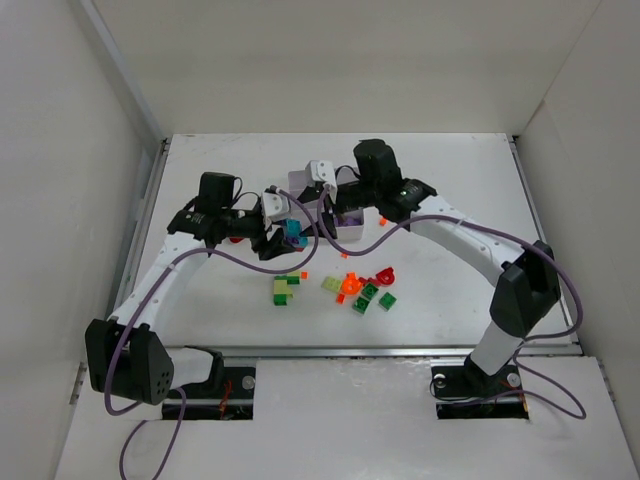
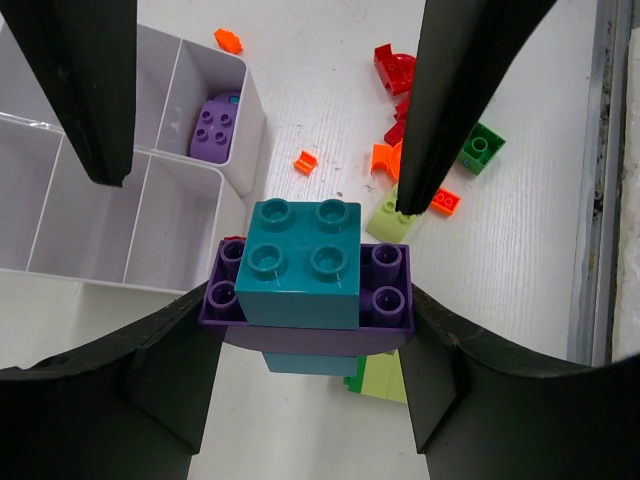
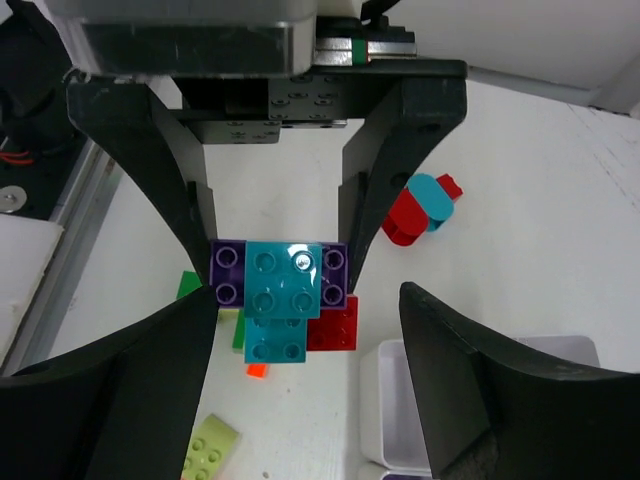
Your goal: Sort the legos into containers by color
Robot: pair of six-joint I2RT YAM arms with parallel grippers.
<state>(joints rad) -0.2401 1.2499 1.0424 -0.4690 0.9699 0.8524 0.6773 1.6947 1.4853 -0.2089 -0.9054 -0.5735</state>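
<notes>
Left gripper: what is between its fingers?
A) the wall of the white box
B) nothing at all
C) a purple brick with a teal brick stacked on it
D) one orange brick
C: in the left wrist view the left gripper clamps the purple brick, and the teal brick sits on top of it.

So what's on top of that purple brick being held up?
A teal four-stud brick sits on the purple brick, leaving studs showing at both ends. The purple studs beneath it are covered.
</notes>
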